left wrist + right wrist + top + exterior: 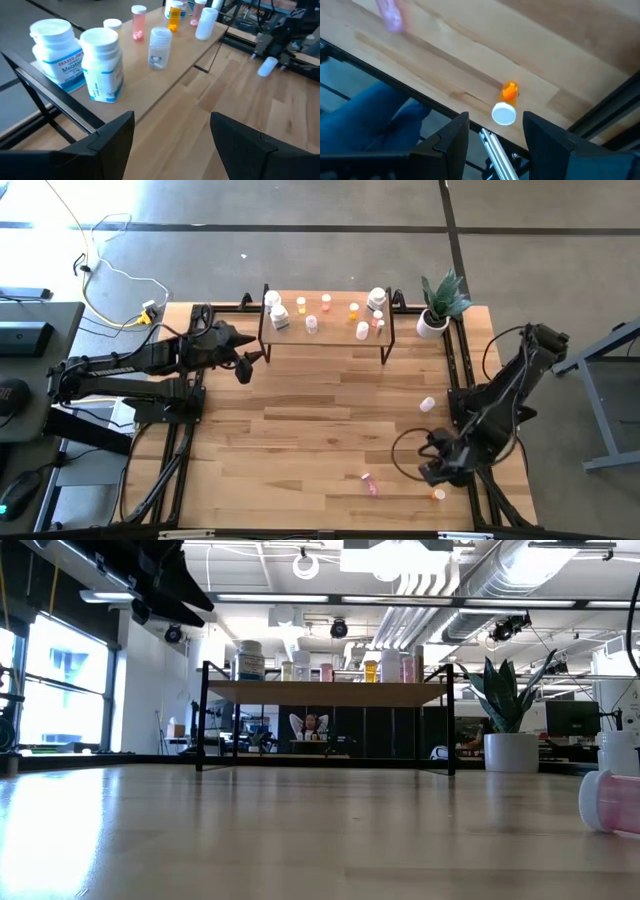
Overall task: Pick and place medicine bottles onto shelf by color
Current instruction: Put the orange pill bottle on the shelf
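Wooden tabletop (pixel 300 420) from above: right gripper (pixel 440 471) hangs open just above an orange bottle (pixel 438 494); a pink bottle (pixel 369 483) lies to its left. Left gripper (pixel 172 132), open and empty, faces the shelf (pixel 170 70) holding more bottles.

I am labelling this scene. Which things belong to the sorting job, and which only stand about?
Job: shelf; bottles on it; loose orange bottle, pink bottle and white bottle on the table.
Standing about: plant; yellow cable.
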### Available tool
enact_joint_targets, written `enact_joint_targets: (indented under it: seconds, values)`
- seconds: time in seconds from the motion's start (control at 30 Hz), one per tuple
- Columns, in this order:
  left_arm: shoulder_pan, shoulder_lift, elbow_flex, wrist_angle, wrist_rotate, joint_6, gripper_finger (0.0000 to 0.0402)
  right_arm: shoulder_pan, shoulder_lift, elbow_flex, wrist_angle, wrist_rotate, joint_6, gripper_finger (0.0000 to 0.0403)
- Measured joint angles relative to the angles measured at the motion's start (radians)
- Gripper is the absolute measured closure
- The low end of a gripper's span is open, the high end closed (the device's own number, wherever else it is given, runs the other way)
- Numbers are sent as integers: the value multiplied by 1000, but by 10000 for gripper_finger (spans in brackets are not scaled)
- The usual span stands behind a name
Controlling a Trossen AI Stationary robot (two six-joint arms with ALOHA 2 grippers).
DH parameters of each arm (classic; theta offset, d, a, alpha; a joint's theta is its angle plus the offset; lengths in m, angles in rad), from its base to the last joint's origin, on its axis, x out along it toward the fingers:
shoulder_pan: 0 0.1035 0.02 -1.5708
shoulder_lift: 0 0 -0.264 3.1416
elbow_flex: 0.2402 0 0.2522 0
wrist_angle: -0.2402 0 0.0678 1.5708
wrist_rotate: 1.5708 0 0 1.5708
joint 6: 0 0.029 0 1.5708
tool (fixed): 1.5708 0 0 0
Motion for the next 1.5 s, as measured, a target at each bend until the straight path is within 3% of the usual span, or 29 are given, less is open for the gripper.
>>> enact_joint_targets:
  seconds: [0.27,0.63,0.87,1.23,1.5]
  values:
    - [-15,0,0,0,-2,-9,151,75,144,1,90,0,101,226]
    - [-15,0,0,0,-2,-9,151,89,272,2,160,-51,131,226]
    - [-15,0,0,0,1,-9,151,89,309,2,158,-94,135,234]
    - [-15,0,0,0,1,-10,151,89,322,3,159,-110,131,305]
    - [-15,0,0,0,37,-64,151,39,321,81,96,-109,10,295]
